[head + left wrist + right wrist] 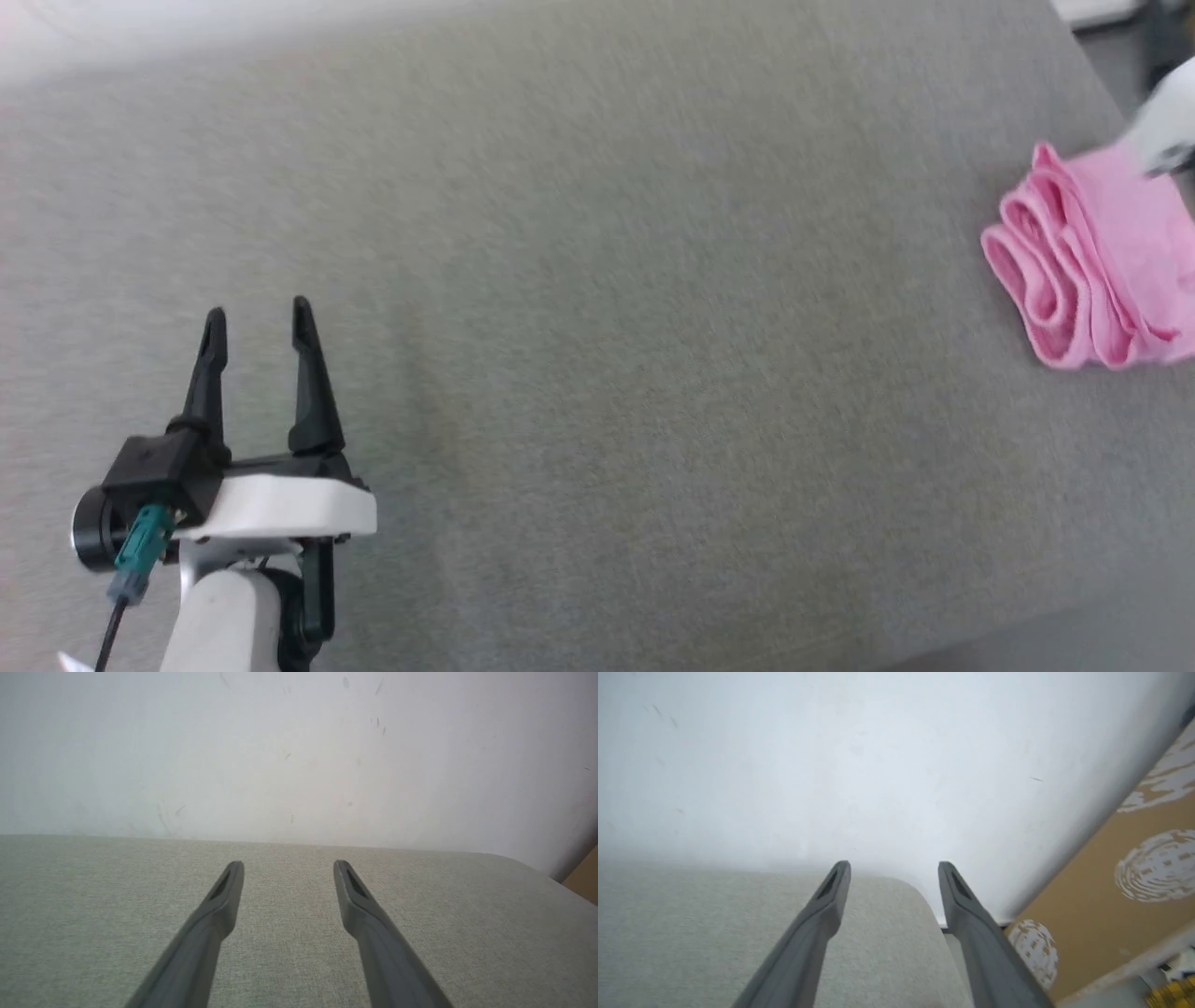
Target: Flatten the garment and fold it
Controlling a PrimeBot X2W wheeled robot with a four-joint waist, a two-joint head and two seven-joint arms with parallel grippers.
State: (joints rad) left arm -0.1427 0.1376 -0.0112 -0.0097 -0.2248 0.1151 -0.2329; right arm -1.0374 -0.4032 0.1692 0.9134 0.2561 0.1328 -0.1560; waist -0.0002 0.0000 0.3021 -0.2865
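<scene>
step: the garment (1088, 271) lies folded in a thick, layered bundle, so the folding seems to be finished and the arms are clear of the cloth; this is my judgement from how it lies.
garment: it is at the far right of the grey table (597, 280) in the head view, partly cut by the picture's right edge; its rolled folds face the middle of the table.
left gripper (258, 325): released, the two fingers stand apart with nothing between them; it hovers at the lower left, well apart from the garment, with bare table between.
right gripper (893, 868): released and empty in its own wrist view, fingers spread over the rounded table corner, pointing toward the white wall (878, 765).
right arm: a pale blurred part (1167, 121) shows just over the garment's top edge; whether it touches the cloth I cannot tell.
next move: probably only to bring both arms to rest; if the bundle is judged too loose, the right gripper is the nearer one to press it.
</scene>
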